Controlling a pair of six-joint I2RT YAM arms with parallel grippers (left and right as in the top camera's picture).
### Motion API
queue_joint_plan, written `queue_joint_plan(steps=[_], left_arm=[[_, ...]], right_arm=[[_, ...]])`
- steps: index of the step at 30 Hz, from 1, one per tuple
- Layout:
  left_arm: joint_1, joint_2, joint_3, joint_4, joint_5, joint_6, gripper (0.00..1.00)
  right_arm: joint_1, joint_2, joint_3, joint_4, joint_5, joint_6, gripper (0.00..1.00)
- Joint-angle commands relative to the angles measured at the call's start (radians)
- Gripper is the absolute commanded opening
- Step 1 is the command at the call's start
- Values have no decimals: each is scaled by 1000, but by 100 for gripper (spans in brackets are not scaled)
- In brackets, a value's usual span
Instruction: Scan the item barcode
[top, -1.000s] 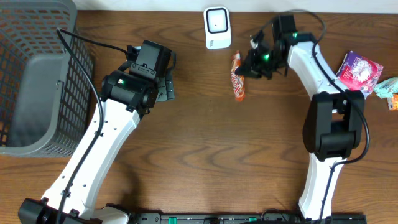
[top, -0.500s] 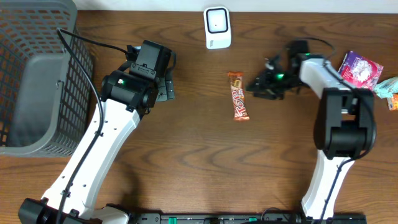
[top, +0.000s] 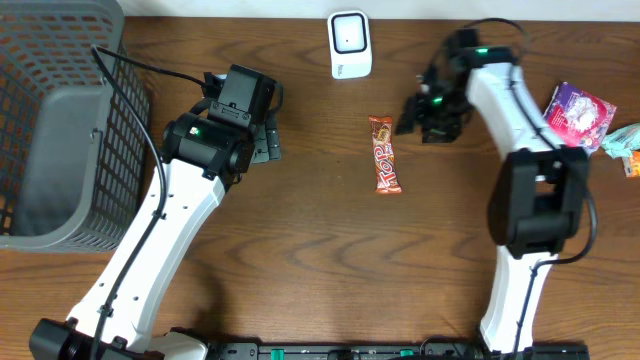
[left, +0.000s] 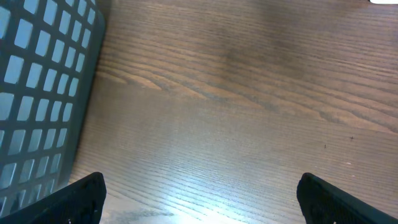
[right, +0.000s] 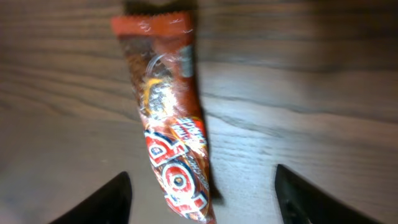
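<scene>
From my overhead view, a grey mesh basket (top: 45, 110) fills the far left corner of the wooden table (top: 320, 260). Just right of it my left arm reaches up from the near edge, and its left gripper (top: 264, 140) hangs over bare wood near the basket. In the left wrist view the two dark fingertips (left: 78, 199) sit at opposite lower corners, spread wide, with nothing between them but wood grain and the basket wall at the left edge. Further right, at the far edge of the table, a small white scanner (top: 350, 45) stands. Below it, between the two arms, the candy bar (top: 385, 167) lies flat on the table, its length running roughly away from me, with no gripper touching it. Just right of the bar's far end, my right gripper (top: 418, 110) hovers close by. In the right wrist view its fingers (right: 112, 202) stand apart at either side, gripping nothing, and the red wrapper lies on the wood beneath them, somewhat blurred. At the far right edge sit a pink packet (top: 578, 110) and a teal packet (top: 625, 140).
</scene>
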Motion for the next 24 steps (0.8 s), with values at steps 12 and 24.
queue_joint_plan(steps=[12, 24], left_arm=[[3, 0, 12, -3, -2, -2, 98], [3, 0, 12, -3, -2, -2, 98]], right_arm=[[226, 2, -90, 98, 398, 113, 58], [227, 1, -171, 251, 377, 117, 1]])
